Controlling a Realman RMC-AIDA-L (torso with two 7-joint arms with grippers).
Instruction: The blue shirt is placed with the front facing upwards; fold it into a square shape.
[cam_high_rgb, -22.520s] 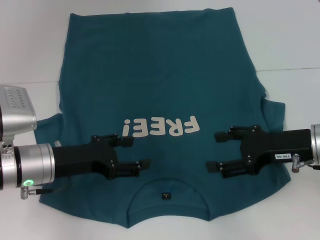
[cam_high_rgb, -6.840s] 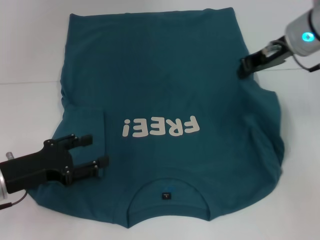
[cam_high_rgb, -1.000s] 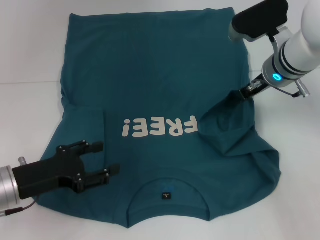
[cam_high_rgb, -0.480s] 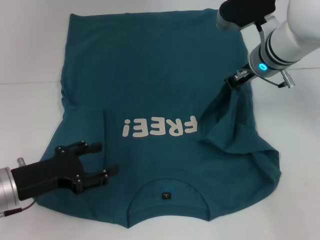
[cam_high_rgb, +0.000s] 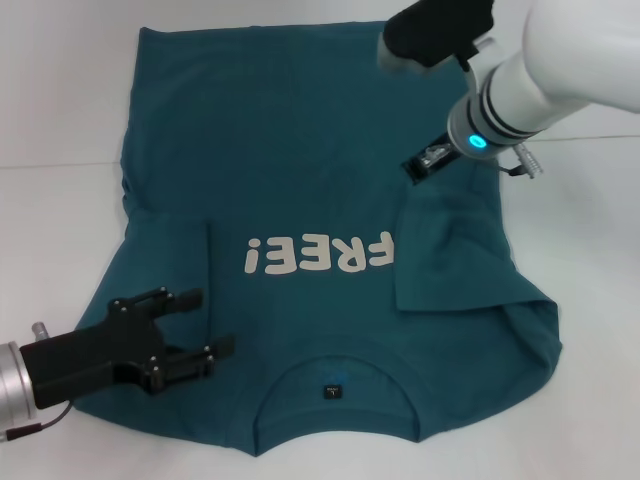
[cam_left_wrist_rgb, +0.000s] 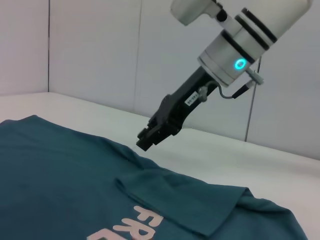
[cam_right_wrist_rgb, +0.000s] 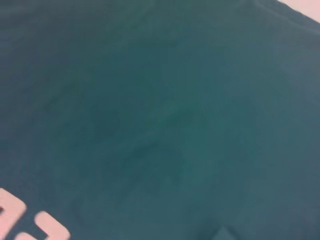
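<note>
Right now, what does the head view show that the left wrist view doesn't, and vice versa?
Head view only: the left claw open above the large dark teal-blue cotton T-shirt near its round collar, plus the whole cream "FREE!" lettering.

Left wrist view only: the pale back wall and a side-on look at the sleeve fold.

Both: the right claw above the shirt, and the folded-in sleeve.

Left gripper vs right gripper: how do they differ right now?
The left gripper is low over the blue shirt near its folded left sleeve, fingers open and holding nothing. The right gripper sits farther out, opening above the shirt's folded-in right sleeve. Both are black.
</note>
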